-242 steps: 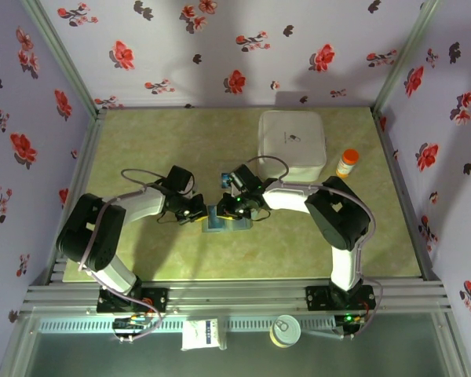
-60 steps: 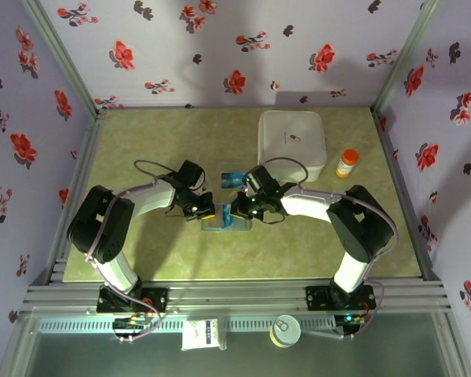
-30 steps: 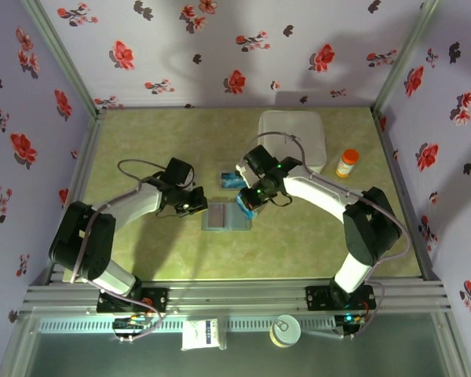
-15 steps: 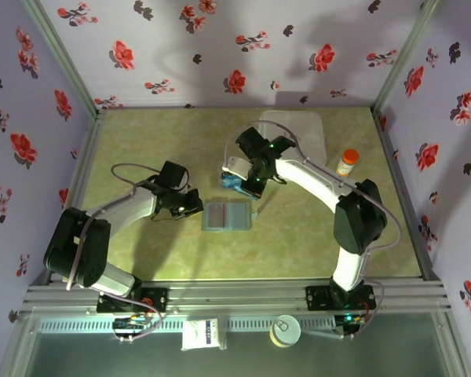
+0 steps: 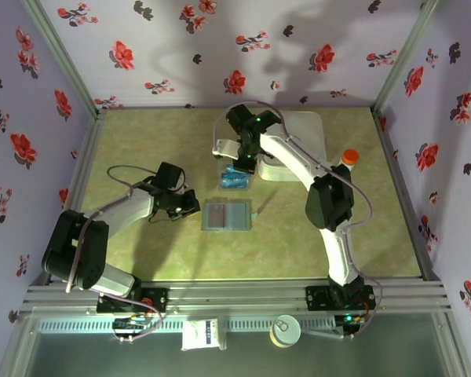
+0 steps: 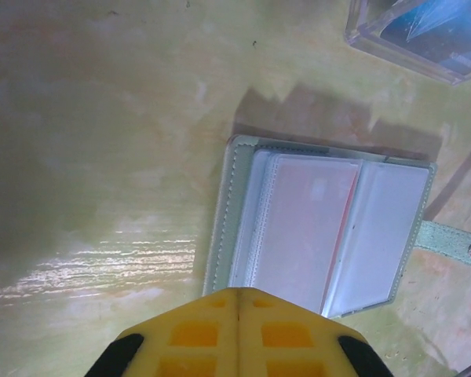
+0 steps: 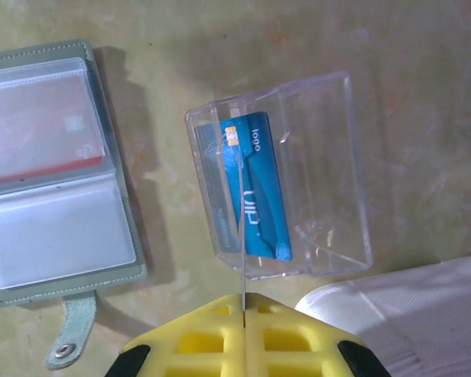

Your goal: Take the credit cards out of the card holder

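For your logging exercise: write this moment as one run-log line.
left pincer shut, near wallet | right pincer shut on card, edge-on over box | wallet open, red card inside

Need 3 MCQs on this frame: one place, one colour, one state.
1. The clear box lies: A on the table beside the card holder; B stacked on it; C held aloft.
2. The credit card facing up in the clear box is: A red; B green; C blue.
3. The card holder is: A snapped shut; B open flat; C lifted.
A: the right wrist view shows it resting right of the card holder. C: blue shows through the wall. B: both sleeve panels face up.
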Motion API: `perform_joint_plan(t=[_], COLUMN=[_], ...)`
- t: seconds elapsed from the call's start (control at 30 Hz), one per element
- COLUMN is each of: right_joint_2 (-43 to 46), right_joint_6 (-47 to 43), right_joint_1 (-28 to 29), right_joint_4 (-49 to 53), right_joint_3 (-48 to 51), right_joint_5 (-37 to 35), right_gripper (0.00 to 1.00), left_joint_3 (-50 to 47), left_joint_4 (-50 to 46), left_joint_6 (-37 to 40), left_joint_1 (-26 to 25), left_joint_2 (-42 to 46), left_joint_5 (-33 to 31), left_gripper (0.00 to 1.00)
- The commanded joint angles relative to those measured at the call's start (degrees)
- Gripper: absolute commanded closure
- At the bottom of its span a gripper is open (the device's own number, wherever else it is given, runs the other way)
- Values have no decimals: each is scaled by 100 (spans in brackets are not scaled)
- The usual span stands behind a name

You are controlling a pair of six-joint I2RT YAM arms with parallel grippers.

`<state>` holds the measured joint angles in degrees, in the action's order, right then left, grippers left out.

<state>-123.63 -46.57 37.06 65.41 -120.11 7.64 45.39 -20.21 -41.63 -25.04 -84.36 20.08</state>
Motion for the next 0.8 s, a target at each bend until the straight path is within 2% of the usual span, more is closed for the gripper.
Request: perform_joint_plan(t=[0.0, 0.3, 0.67, 0.77], right_joint_2=[-351, -1058, -1413, -1417], right_joint_6=[-418, -723, -793, -717], right_joint_1=[-66, -148, -154, -151], right_joint_4=[526, 682, 754, 681], right_joint_3=[-527, -1346, -1381, -1384], right_joint_5=[157, 395, 370, 296], right_gripper=[100, 100, 100, 92], left_joint_3=[-118, -120, -136, -135], left_joint_4=[-54, -18, -2, -12], left_joint_6=[-7, 15, 0, -12], left_joint_1=[77, 130, 165, 166], left_joint_2=[131, -17, -87, -78], left_joint_5=[-57, -14, -4, -4], left_gripper=[95, 95, 95, 95])
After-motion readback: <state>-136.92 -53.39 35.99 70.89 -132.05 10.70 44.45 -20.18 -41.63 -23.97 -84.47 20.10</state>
